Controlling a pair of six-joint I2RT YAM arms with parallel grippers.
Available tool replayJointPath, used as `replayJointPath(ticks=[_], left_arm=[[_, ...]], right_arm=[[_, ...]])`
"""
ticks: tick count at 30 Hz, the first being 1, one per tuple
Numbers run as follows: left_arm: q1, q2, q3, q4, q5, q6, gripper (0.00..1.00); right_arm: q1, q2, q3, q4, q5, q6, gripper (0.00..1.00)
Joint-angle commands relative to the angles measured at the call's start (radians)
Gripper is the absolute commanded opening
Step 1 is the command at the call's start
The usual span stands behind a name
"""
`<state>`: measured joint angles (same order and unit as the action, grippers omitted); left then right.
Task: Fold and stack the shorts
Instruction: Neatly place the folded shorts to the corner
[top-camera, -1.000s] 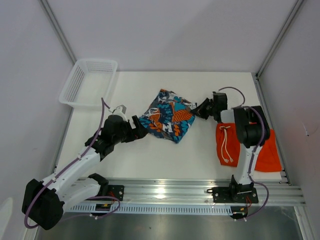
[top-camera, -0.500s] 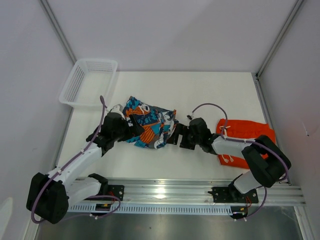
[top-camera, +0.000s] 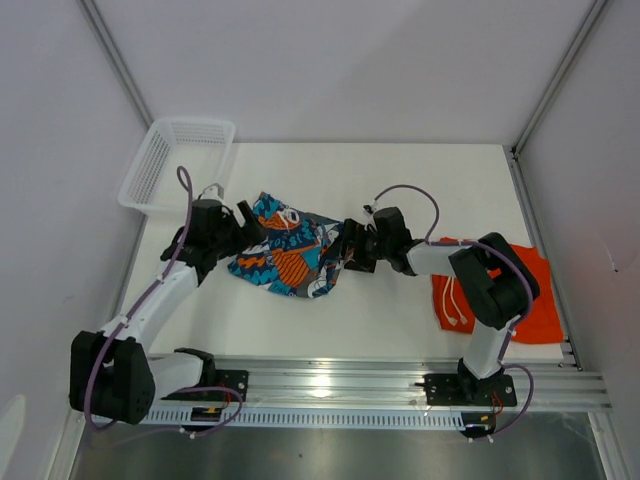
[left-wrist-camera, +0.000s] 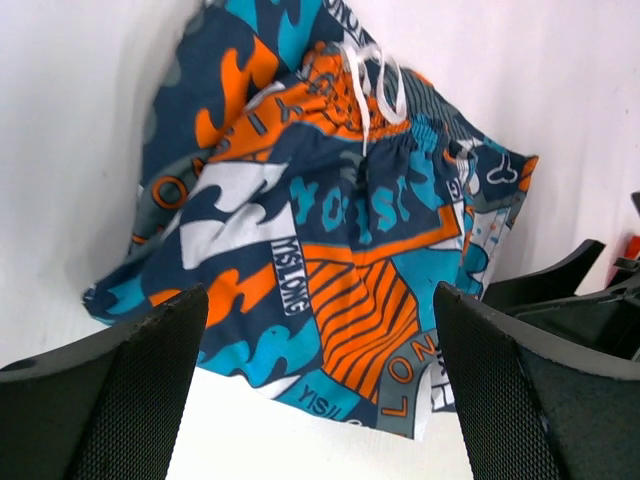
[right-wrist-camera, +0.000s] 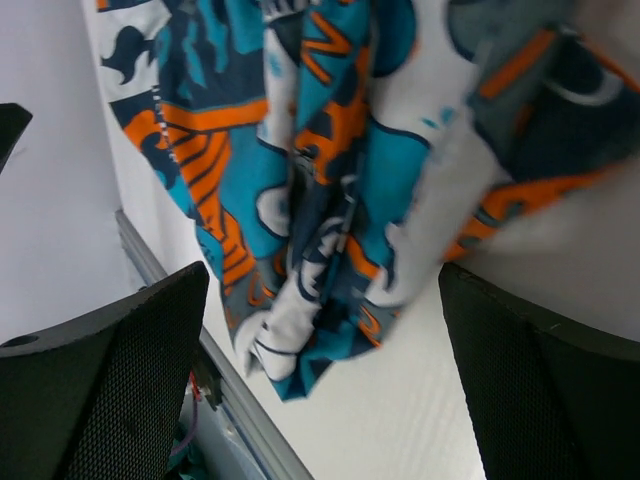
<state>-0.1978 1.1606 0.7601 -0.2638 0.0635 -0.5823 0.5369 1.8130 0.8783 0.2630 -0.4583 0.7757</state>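
One basket (top-camera: 141, 186) sits far left. The left gripper (top-camera: 244, 220), jaws spread wide and empty, faces the left end of the printed shorts (top-camera: 290, 258). These lie rumpled mid-table, long axis running across between the arms. The right gripper (top-camera: 350, 248), likewise open and empty, meets their right end. The orange shorts (top-camera: 535, 305), second of two pairs, lie far right.

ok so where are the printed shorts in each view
top external: printed shorts lie left of centre.
left wrist: printed shorts fill the middle.
right wrist: printed shorts bunched, upper middle.
shared landmark: the orange striped patch.
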Motion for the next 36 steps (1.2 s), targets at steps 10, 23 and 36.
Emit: replayJointPath(ticks=[10, 23, 36], left_arm=[[0.064, 0.033, -0.008, 0.032, -0.059, 0.033, 0.94], [0.064, 0.077, -0.070, 0.120, -0.113, 0.044, 0.94], [0.070, 0.142, -0.059, 0.158, -0.081, 0.087, 0.94]], right_arm=[[0.133, 0.178, 0.166, -0.125, 0.202, 0.016, 0.79], [0.186, 0.279, 0.387, -0.409, 0.434, -0.104, 0.19], [-0.084, 0.233, 0.468, -0.606, 0.235, -0.547, 0.13]])
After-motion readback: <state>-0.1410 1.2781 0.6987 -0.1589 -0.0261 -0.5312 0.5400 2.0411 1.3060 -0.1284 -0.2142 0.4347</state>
